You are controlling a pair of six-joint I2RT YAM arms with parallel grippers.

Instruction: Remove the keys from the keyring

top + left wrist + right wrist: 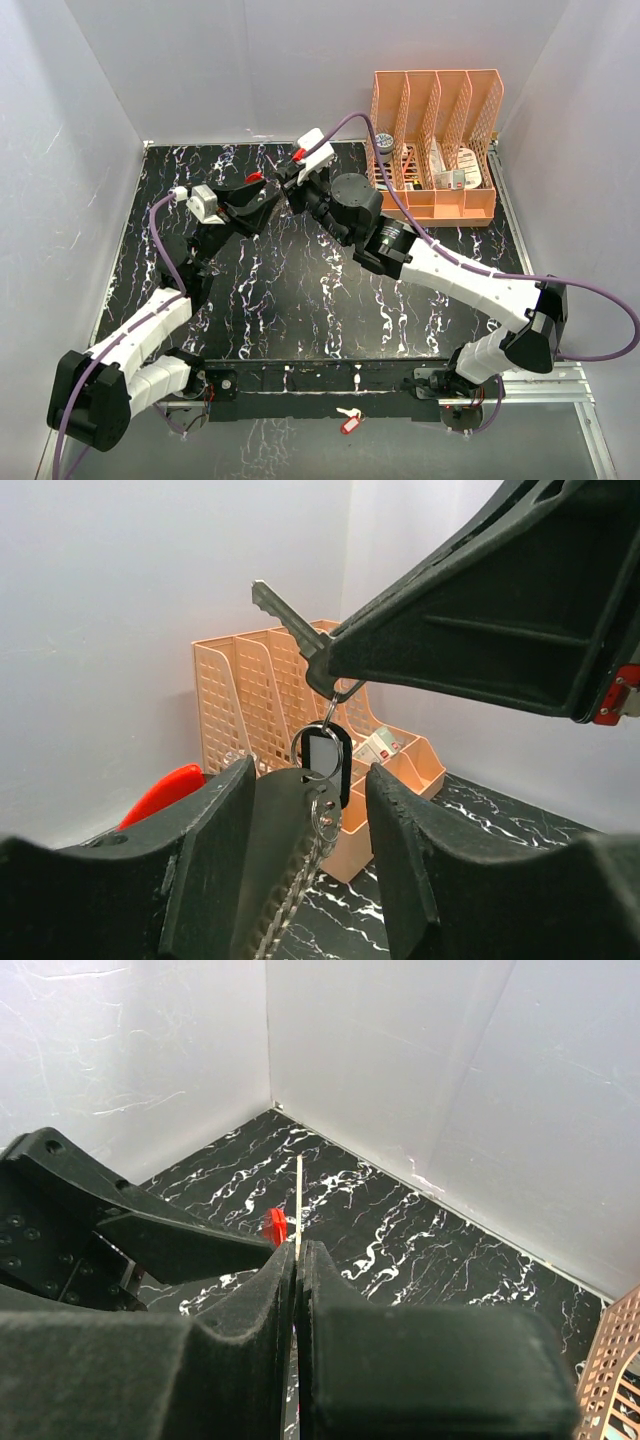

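Observation:
My right gripper (285, 180) (297, 1245) is shut on one silvery key (285, 615), seen edge-on in its own view (298, 1195), and holds it in the air over the far part of the table. From that key hang a small link, the keyring loop (320, 750) with a black tag, and the other keys (295, 880). They hang between the fingers of my left gripper (262, 195) (308, 770), which stand apart; the keys lie near its left finger (205, 850). A bright red piece (165, 790) (276, 1225) (253, 178) shows outside that finger; how it joins the loop is hidden.
An orange slotted desk organiser (435, 205) (230, 690) with small items stands at the back right. A lone pale key with a red tag (347, 420) lies on the frame in front of the black marbled table (300, 300). White walls close in on three sides.

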